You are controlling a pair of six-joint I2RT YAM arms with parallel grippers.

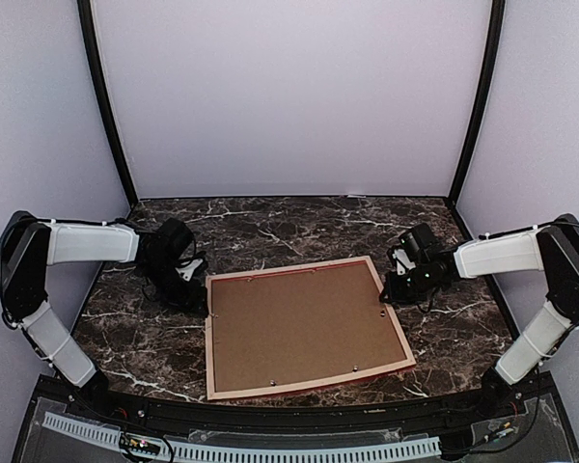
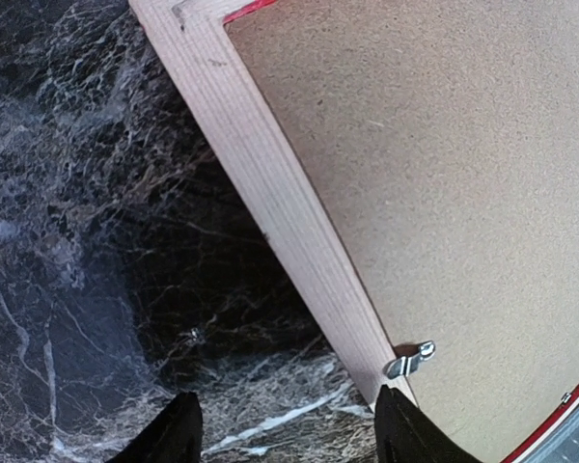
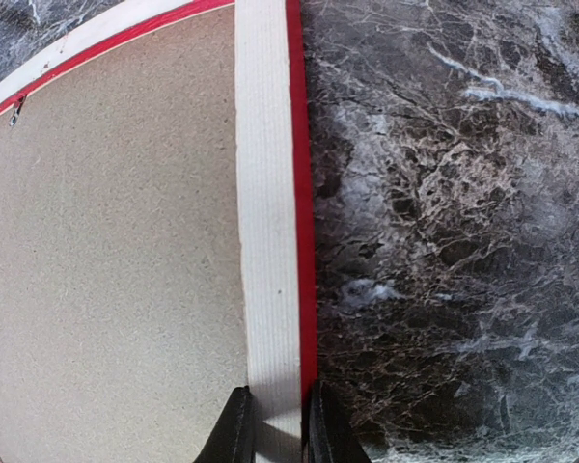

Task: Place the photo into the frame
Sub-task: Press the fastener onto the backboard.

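Note:
The frame (image 1: 210, 340) lies face down on the table, pale wood back up, with a thin red edge showing (image 3: 301, 193). A plain brown backing board (image 1: 304, 323) fills it. The photo is hidden. My right gripper (image 3: 280, 434) is shut on the frame's right rail (image 3: 268, 241), one finger on each side of it. At the frame's upper left, my left gripper (image 2: 285, 436) stands open over bare table. Its right finger (image 2: 410, 434) sits at the left rail's (image 2: 289, 222) far half, just below a small metal turn tab (image 2: 410, 359).
The table (image 1: 270, 231) is dark marble with white veins. Pale walls and two black posts (image 1: 106, 106) close in the back and sides. More small metal tabs (image 1: 354, 367) sit along the board's near and right edges. The arm bases stand at the near edge.

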